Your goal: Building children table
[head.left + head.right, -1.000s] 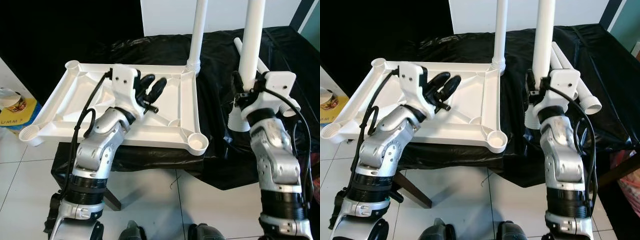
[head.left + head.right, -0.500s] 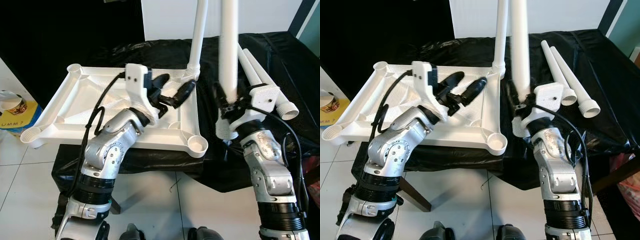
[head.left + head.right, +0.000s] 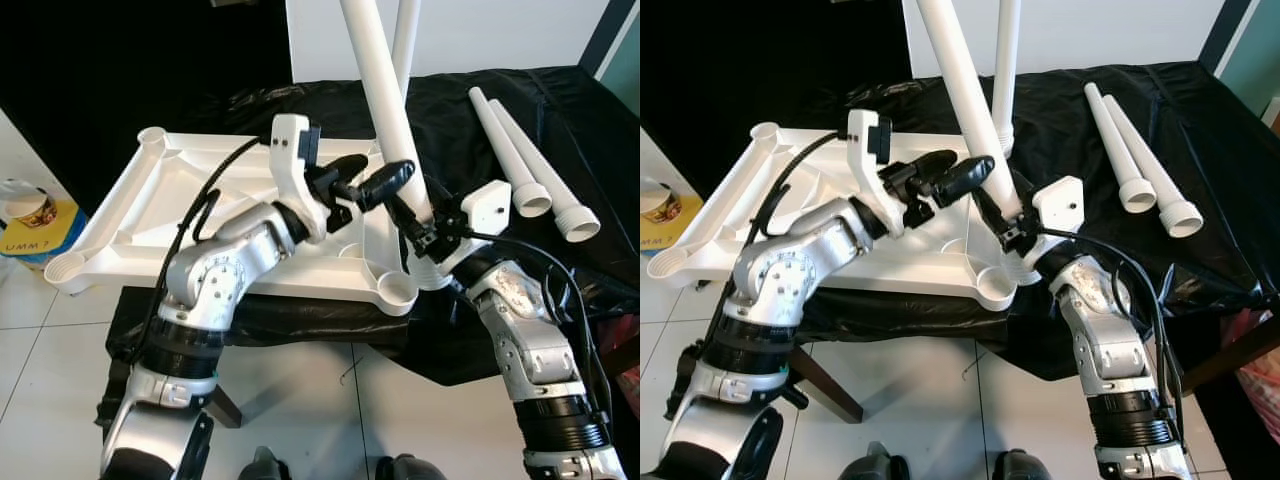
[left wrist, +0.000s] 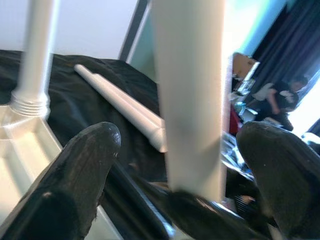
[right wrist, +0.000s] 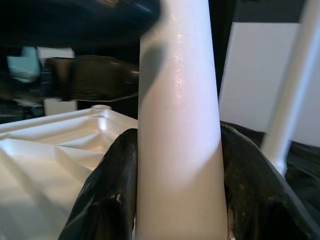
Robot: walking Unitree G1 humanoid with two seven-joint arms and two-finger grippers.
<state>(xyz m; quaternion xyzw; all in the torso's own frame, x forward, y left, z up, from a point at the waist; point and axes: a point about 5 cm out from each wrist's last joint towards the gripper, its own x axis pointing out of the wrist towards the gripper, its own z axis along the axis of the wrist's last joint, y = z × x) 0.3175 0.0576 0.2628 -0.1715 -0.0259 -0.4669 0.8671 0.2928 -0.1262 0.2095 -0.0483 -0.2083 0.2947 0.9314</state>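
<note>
An upturned white plastic tabletop (image 3: 150, 215), ribbed with round corner sockets, lies on a bench draped in black sheeting (image 3: 470, 130), one leg (image 3: 405, 40) already upright in its far socket. The right gripper (image 3: 425, 235) clamps its fingers on a second tapered white leg (image 3: 380, 100), tilted above the near right socket (image 3: 397, 290). The left gripper (image 3: 368, 178) hovers with fingers spread either side of that leg. The left wrist view catches a person (image 4: 280, 97) in the background; two spare legs (image 3: 530, 165) lie on the sheeting.
</note>
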